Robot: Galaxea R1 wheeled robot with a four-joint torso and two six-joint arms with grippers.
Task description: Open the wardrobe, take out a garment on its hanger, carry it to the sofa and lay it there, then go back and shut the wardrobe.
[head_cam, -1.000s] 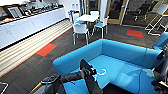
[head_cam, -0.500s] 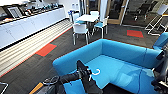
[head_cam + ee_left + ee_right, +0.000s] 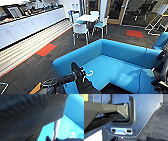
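The bright blue L-shaped sofa (image 3: 117,67) lies right in front of me, its low back curving round an empty seat. My left gripper (image 3: 78,73) reaches in from the lower left over the sofa's near corner, shut on the white hanger (image 3: 89,73), whose curved hook shows just beside it. The dark garment (image 3: 86,88) hangs below the gripper. In the left wrist view the garment (image 3: 27,116) shows large and close, with a white bar of the hanger (image 3: 56,127) under it and the sofa (image 3: 75,110) behind. My right arm (image 3: 162,72) stands at the right edge.
A white table (image 3: 87,18) with white chairs with blue seats (image 3: 80,29) stands beyond the sofa. A long white counter (image 3: 27,26) runs along the left wall. The dark carpet has red patches (image 3: 45,49). Glass doors (image 3: 117,10) are at the back.
The left arm has shifted a little, but the camera has not moved. The left arm still holds the hanger and garment over the sofa's near corner.
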